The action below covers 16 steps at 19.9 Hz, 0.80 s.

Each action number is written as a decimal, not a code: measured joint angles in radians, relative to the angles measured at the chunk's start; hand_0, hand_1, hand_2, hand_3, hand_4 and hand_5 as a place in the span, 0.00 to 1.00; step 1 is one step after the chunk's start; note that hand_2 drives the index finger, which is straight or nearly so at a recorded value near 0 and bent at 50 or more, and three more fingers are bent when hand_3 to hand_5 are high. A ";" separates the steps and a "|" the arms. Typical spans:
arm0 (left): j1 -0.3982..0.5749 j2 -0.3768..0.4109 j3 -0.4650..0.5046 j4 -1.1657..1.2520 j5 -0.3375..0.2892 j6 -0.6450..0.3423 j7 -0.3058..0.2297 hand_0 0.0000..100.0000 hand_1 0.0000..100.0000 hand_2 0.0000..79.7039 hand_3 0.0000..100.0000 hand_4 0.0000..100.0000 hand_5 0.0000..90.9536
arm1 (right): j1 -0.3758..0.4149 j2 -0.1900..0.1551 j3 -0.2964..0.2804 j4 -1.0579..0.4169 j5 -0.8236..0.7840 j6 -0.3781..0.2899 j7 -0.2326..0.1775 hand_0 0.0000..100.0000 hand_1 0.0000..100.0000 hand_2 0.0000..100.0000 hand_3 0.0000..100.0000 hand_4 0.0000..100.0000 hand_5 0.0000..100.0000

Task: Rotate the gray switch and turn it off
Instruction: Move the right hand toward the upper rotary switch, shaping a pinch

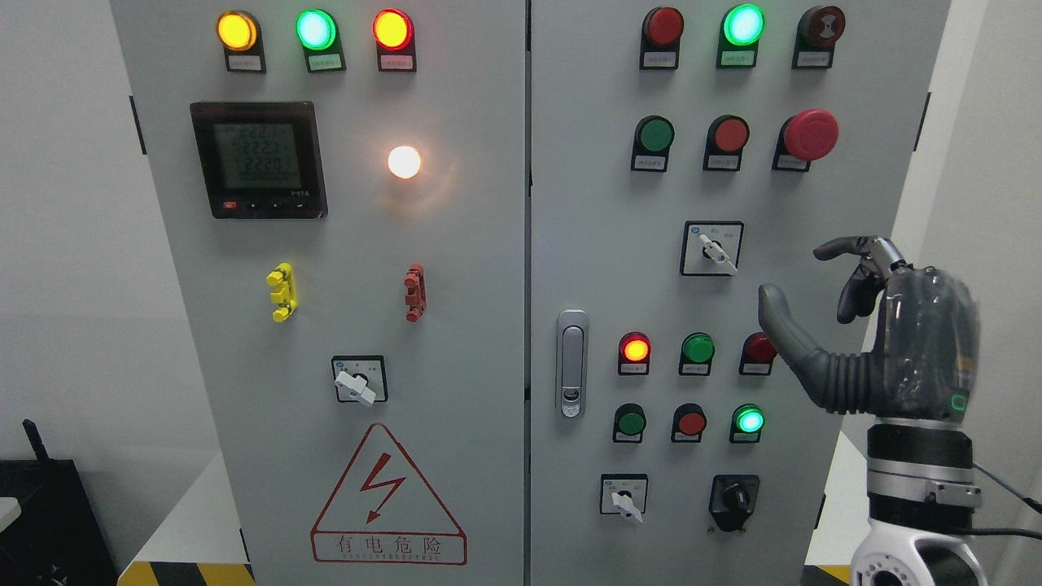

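Right hand [879,325] nearest to you, raised in front of cabinet's right door [586,244], holding nothing: thumb stretched toward panel, fingers [855,285] loosely bent, apart from thumb. Thumb covers edge of red lamp [759,348]. Gray switch [715,249] sits up and to left of hand, near but not touched; you see its knob pointing down-right. Black switch [735,498] below hand. Door handle [572,362] farther left.

Cabinet doors [456,285]: matt grey painted sheet metal, smooth. Door latch [572,362] is shiny chromed metal; the pilot lamps [316,29] and red mushroom button [811,134] look like glossy plastic. Right hand [887,325]: matt dark-grey plastic fingers, palm under a glossy clear film, wrist a brushed metal ring.
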 measured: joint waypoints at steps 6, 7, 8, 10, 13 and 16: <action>0.000 0.000 0.000 0.000 0.000 0.000 0.000 0.12 0.39 0.00 0.00 0.00 0.00 | -0.002 0.014 0.016 0.017 -0.046 0.045 0.003 0.01 0.39 0.56 0.99 0.97 1.00; 0.000 0.000 0.000 0.000 0.000 0.000 0.000 0.12 0.39 0.00 0.00 0.00 0.00 | -0.004 0.016 0.019 0.020 -0.051 0.050 -0.002 0.01 0.39 0.56 0.99 0.97 1.00; 0.000 0.000 0.000 0.000 0.000 0.000 0.000 0.12 0.39 0.00 0.00 0.00 0.00 | -0.005 0.017 0.022 0.022 -0.055 0.053 -0.004 0.01 0.39 0.56 0.99 0.97 1.00; 0.000 0.000 0.000 0.000 0.000 0.000 0.000 0.12 0.39 0.00 0.00 0.00 0.00 | -0.010 0.019 0.026 0.028 -0.061 0.059 -0.008 0.00 0.39 0.56 0.99 0.97 1.00; 0.000 0.000 0.000 0.000 0.000 0.000 0.000 0.12 0.39 0.00 0.00 0.00 0.00 | -0.020 0.023 0.032 0.040 -0.069 0.064 -0.010 0.00 0.39 0.56 0.99 0.97 1.00; 0.000 0.000 0.000 0.000 0.000 0.000 0.000 0.12 0.39 0.00 0.00 0.00 0.00 | -0.031 0.025 0.036 0.053 -0.073 0.077 -0.012 0.00 0.39 0.56 0.98 0.96 1.00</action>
